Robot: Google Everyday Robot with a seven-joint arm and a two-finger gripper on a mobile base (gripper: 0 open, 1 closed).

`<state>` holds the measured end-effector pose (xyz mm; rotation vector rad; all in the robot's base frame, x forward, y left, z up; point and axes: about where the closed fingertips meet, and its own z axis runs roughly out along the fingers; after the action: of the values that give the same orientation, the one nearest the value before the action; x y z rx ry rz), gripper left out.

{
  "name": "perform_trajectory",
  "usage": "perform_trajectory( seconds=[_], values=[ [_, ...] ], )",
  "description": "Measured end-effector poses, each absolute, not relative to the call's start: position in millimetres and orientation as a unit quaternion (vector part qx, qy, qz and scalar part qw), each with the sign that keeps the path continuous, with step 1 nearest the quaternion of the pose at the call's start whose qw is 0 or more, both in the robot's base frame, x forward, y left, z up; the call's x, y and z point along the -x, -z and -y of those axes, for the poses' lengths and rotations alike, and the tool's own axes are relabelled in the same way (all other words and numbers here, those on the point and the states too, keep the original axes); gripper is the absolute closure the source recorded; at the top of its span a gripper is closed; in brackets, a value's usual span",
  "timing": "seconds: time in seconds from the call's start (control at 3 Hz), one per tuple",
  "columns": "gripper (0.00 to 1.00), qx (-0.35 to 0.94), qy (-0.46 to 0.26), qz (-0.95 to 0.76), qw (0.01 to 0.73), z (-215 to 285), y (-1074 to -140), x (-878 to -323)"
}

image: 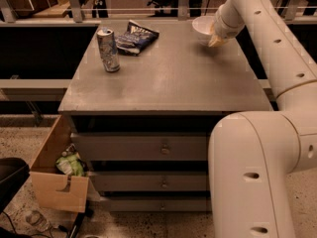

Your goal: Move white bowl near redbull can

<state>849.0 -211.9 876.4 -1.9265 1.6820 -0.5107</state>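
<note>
The white bowl (202, 28) is held just above the back right of the grey cabinet top (163, 73). My gripper (215, 38) is at the bowl's right rim, closed on it, with the arm reaching in from the right. The redbull can (108, 49), silver and blue and dented, stands upright at the far left of the top, well apart from the bowl.
A dark blue-and-white snack bag (134, 36) lies just right of the can at the back. Drawers (163, 148) run below the top. An open cardboard box (57, 175) with rubbish stands on the floor at the left. A railing (124, 9) runs behind.
</note>
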Motion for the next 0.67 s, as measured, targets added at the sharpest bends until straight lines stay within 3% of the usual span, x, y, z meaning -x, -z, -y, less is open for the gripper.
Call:
perform_trajectory(
  seconds=[0.67],
  values=[
    [1.0, 0.694, 0.225, -0.6, 0.328, 229.7, -951.3, -825.9]
  ],
)
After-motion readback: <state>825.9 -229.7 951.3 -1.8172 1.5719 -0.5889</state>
